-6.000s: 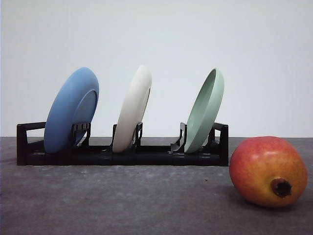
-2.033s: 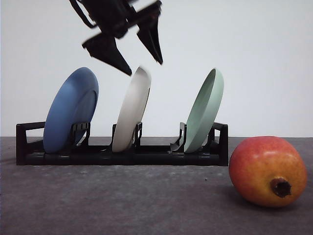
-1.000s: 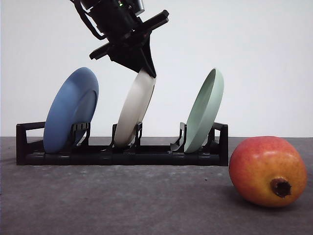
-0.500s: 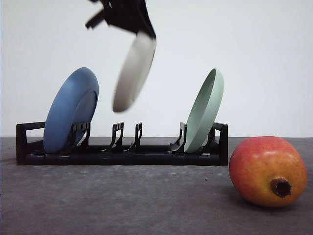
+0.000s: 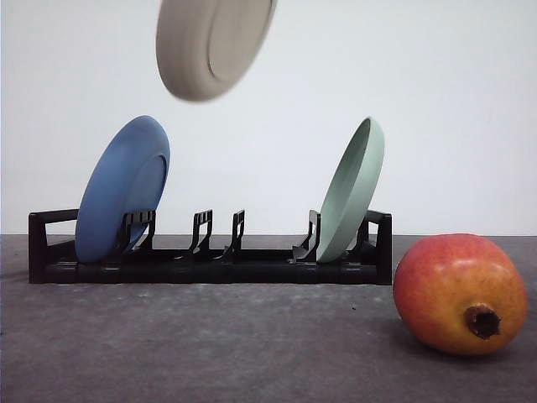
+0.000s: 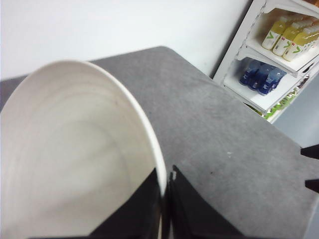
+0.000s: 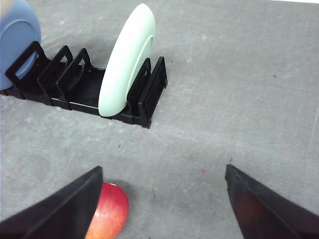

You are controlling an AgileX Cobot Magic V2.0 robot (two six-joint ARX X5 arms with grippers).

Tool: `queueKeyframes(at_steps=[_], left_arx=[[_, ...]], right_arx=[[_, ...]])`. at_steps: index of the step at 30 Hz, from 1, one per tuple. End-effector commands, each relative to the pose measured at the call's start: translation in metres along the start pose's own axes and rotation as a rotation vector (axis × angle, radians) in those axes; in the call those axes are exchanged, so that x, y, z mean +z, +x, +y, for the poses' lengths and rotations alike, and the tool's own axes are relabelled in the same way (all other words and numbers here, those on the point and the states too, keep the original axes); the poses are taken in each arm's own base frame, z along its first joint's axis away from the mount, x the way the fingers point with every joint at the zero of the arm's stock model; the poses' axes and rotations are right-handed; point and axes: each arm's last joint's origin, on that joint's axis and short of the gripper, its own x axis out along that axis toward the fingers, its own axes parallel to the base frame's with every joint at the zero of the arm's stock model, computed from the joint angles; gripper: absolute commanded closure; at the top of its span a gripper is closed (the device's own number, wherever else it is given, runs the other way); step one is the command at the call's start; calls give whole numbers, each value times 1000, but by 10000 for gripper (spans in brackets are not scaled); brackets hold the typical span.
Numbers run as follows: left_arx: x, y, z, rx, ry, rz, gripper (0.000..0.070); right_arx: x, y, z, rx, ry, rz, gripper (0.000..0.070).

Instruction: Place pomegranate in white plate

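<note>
Blue comes first on the left: the blue plate (image 5: 122,190) leans in the end slot of the black rack (image 5: 210,259), and the rack's middle slots beside it stand empty. Above them the white plate (image 5: 215,44) hangs high in the air, well clear of the rack and tilted. In the left wrist view the left tool (image 6: 165,191) is clenched on the white plate's (image 6: 75,149) rim, one finger on each face. Farther right the pale green plate (image 5: 351,190) sits in its slot. At the far right the pomegranate (image 5: 460,294) lies on the grey table (image 5: 210,344), untouched, its dark calyx facing forward. The right tool (image 7: 162,194) hovers over it with its fingers spread wide and nothing between them. Judged from this, the task is in an early stage: the plate is out of the rack but not yet set flat on the table, and picking up the fruit and placing it in the plate are left.
</note>
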Motion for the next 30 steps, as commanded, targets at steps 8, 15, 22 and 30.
queueKeyframes(at_steps=[8,15,22,30], left_arx=[[-15,-28,-41,85,209,109,694],[-52,-18,-65,131,328,241,694],[-119,8,-79,149,435,354,694],[-193,30,-83,137,516,411,694]], right_arx=[[5,-3,1,3,5,-20,206],[5,-3,1,3,6,-20,206],[5,-3,1,3,6,-20,206],[4,-3,1,3,7,-16,206]])
